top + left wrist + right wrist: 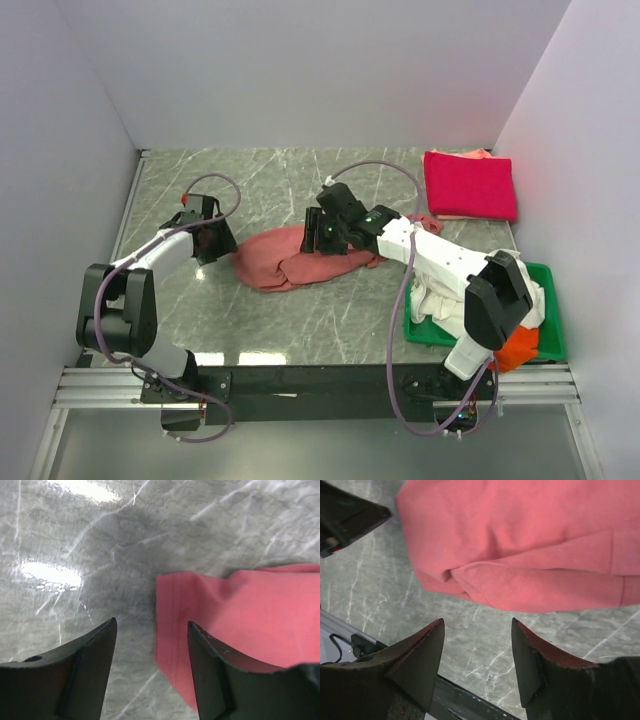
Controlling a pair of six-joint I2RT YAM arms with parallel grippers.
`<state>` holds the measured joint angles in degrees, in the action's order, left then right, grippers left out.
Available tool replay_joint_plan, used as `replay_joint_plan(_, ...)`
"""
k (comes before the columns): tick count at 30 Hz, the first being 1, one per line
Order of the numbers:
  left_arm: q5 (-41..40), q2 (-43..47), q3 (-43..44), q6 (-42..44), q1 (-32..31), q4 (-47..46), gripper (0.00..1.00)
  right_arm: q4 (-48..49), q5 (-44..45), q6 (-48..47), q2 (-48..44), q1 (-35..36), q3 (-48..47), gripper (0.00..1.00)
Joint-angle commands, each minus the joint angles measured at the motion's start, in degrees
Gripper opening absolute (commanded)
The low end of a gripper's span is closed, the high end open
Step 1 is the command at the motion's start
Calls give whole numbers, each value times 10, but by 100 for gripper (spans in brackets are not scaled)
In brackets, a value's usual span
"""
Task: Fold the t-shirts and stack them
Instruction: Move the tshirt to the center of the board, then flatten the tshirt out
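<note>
Table (300,320), with the salmon shirt (290,262) bunched at its middle and not yet flat. The step in hand is judged to be spreading it for a first fold.

To do this well, each gripper should pinch a single layer at an outer edge, not the heaped middle. The two should then draw apart along the shirt's length until the cloth lies smooth.

The shirt forms a long lump from the left jaws to well past the right ones. Its long axis runs from the left arm's side to the right arm's, slightly tilted, with the right end farther from the bases. Which end is collar and which is hem cannot be told.

The tray (553,300), behind the right jaws, holds a white shirt (440,300) and an orange shirt (518,350). The crimson shirt (470,185) lies folded, well off to those jaws' outer side.

Left gripper (152,624): jaws apart, nothing clamped. A stitched edge of the salmon shirt lies just ahead of them, toward the finger on the right of the wrist view.

Right gripper (477,622): jaws apart and unloaded, with bare table between the tips. A rolled fold of the shirt lies just ahead.
</note>
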<state>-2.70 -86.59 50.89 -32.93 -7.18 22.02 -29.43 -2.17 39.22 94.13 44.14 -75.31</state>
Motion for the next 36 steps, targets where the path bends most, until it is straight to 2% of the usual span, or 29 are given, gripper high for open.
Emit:
replay_joint_plan(1, 7, -16, 3, 12, 2, -30, 63, 17, -20, -10, 14, 10, -34, 63)
replay_joint_plan(14, 16, -77, 15, 22, 7, -68, 55, -13, -47, -27, 98, 45, -99, 63)
replay_joint_plan(27, 52, -100, 21, 15, 7, -99, 52, -69, 16, -39, 173, 59, -174, 62)
replay_joint_plan(36, 86, -120, 12, 3, 8, -118, 29, -92, 32, -38, 207, 60, -177, 59)
